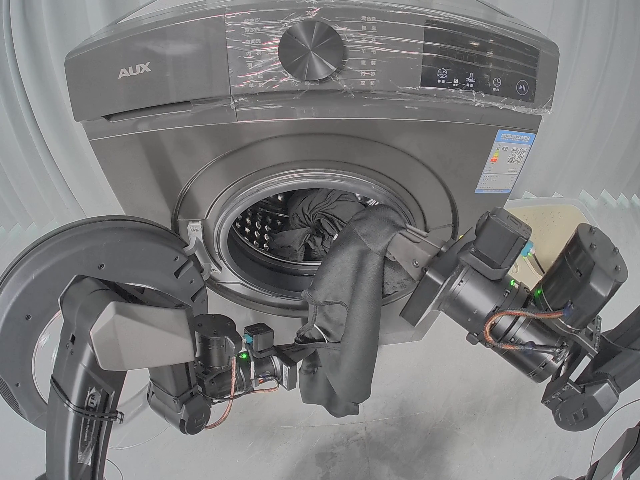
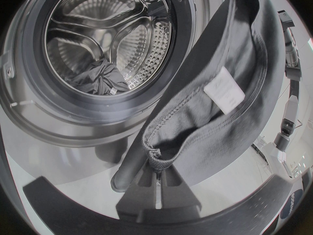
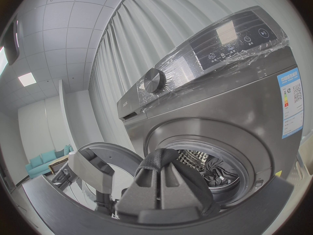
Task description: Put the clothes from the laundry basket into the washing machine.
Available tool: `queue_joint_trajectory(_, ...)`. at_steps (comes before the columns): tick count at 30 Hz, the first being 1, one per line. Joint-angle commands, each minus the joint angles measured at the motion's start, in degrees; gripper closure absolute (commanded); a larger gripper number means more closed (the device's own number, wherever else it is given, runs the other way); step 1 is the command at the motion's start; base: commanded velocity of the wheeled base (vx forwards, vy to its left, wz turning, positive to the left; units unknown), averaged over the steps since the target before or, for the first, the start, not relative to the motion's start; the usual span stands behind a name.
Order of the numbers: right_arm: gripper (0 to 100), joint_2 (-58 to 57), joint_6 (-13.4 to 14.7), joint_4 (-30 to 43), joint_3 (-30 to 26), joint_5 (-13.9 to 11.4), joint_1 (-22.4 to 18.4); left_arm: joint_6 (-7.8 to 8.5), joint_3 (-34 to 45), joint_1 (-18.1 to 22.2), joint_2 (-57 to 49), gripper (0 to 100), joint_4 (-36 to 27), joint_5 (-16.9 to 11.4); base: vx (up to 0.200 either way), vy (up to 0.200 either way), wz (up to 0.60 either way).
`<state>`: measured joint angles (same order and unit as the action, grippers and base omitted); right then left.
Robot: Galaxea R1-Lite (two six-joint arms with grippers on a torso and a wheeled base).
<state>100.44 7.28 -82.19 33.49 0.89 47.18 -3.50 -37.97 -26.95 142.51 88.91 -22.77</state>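
Jaws of the right gripper and left gripper both clamp the dark garment, holding it slung high-to-low across the washing machine's open drum, apparently while taking it out.

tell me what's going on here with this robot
Both grippers are shut on one dark garment in front of the open washing machine. The right gripper holds its top end at the mouth of the drum; the left gripper holds the lower part. More dark clothes still lie inside.
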Motion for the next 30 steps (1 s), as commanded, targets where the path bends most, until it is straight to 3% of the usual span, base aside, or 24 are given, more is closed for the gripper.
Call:
queue_joint_trajectory(1,100,-0.1,0.0,0.4,-0.8,0.1,-2.1,-0.02,4.0,0.0,-6.6,100,0.1,-0.1,0.0,0.0,0.0)
queue_joint_trajectory(6,100,0.3,0.0,0.5,-2.5,0.0,-5.5,0.07,13.0,0.6,-18.8,100,0.1,-0.3,0.0,0.0,0.0)
queue_joint_trajectory(17,100,0.2,0.1,-0.1,-12.3,-1.0,-6.2,-0.46,26.5,3.8,-37.4,100,0.0,-2.1,0.0,0.0,0.0)
queue_joint_trajectory(18,100,0.0,0.9,-0.1,-15.3,-2.4,-7.9,-0.1,29.6,5.4,-41.2,100,0.0,-4.2,0.0,0.0,0.0)
queue_joint_trajectory(22,100,0.1,2.7,-1.3,-17.9,-5.8,-11.0,-0.63,33.0,6.9,-45.6,100,-0.1,-7.3,0.0,0.0,0.0)
queue_joint_trajectory(24,100,0.5,3.7,-2.4,-18.1,-7.3,-13.3,0.25,33.0,8.6,-45.8,100,0.0,-9.0,0.0,0.0,0.0)
queue_joint_trajectory(30,100,4.0,3.2,-5.4,-17.8,-9.4,-18.4,0.25,29.8,10.2,-44.9,100,-0.1,-9.6,0.0,0.0,0.0)
